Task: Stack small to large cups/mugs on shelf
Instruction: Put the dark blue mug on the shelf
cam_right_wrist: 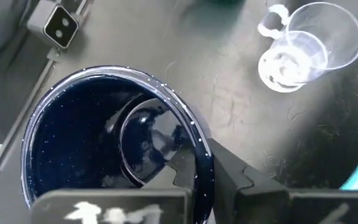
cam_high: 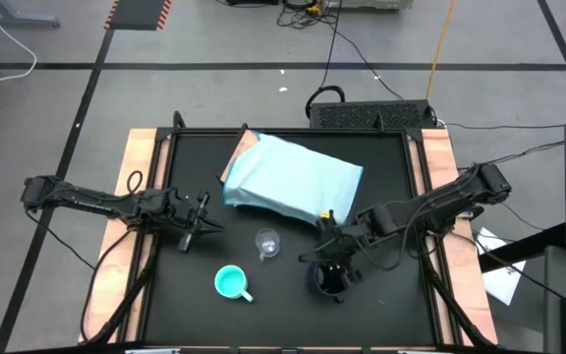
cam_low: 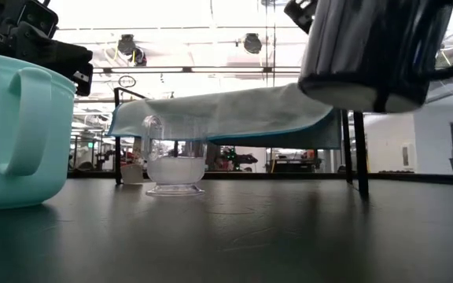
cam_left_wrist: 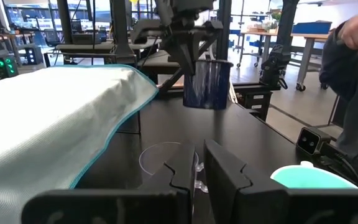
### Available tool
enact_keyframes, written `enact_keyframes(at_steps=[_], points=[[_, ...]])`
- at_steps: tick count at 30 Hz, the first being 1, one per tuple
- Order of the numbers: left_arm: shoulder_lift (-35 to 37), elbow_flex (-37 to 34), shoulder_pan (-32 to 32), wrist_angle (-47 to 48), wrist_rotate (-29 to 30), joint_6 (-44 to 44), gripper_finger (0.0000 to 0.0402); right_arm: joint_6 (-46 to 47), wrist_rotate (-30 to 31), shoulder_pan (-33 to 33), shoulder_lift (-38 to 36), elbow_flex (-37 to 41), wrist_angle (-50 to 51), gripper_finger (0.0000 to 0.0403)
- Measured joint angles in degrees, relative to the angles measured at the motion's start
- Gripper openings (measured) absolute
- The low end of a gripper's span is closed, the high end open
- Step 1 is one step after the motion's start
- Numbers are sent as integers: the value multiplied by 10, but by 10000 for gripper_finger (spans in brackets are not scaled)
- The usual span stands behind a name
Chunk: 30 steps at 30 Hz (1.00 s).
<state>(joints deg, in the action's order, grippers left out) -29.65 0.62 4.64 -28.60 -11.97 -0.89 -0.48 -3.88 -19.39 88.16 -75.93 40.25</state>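
The right tool [cam_right_wrist: 207, 163] pinches the rim of the black mug [cam_high: 329, 278], held clear of the tabletop [cam_high: 381, 310] at lower right of the high view. Carry it level, well above the shelf [cam_high: 293, 175] edge, then set it flat mid-platform. It seems to hang slightly tilted. The left tool [cam_high: 197, 234], pressed together, waits at left centre.

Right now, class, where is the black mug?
The black mug hangs above the tabletop, gripped at its rim by the right gripper, right of the clear glass cup.
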Motion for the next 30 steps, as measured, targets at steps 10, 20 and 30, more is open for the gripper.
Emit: enact_keyframes(at_steps=[10, 20, 30], points=[[0, 0, 0, 0, 0, 6, 37, 40, 7, 20, 0, -69, 80, 13], [0, 0, 0, 1, 0, 6, 37, 46, 8, 57, 0, -104, 124, 13], [0, 0, 0, 1, 0, 7, 37, 54, 8, 59, 0, -109, 134, 13]])
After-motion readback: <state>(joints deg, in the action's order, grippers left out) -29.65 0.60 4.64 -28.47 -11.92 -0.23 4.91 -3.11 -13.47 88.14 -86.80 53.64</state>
